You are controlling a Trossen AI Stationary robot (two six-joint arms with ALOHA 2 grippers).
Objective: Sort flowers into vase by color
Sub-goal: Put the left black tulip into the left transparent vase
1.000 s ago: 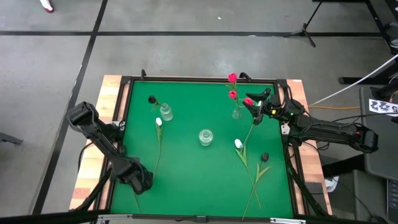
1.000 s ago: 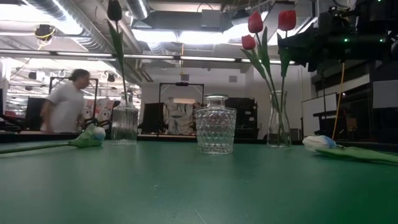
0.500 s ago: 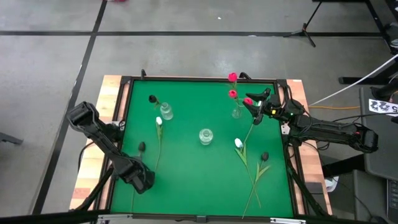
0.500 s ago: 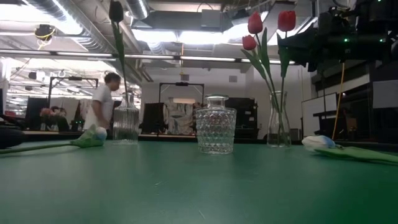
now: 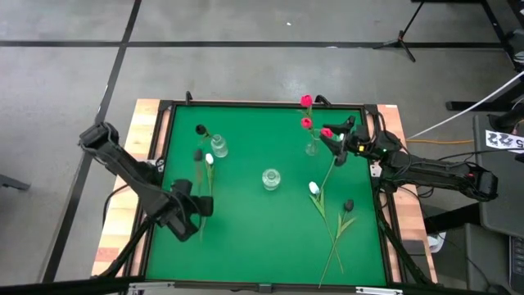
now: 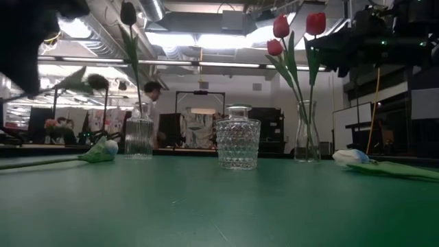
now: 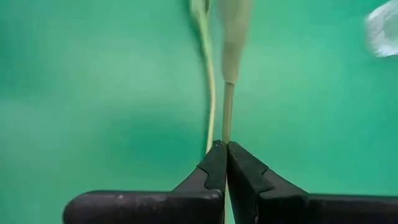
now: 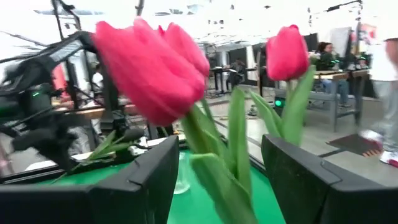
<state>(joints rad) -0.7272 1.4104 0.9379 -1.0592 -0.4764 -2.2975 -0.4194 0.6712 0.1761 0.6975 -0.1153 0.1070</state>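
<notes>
Left gripper (image 7: 221, 149) clamped on dark tulip (image 5: 196, 156) stem; I see dark-flower vase (image 5: 219, 147) just ahead, stem pointing toward it.

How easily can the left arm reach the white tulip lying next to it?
Probably not yet. The white tulip lies uncovered right beside the left gripper, but that gripper is shut on a dark tulip stem, so it likely must place that first.
</notes>
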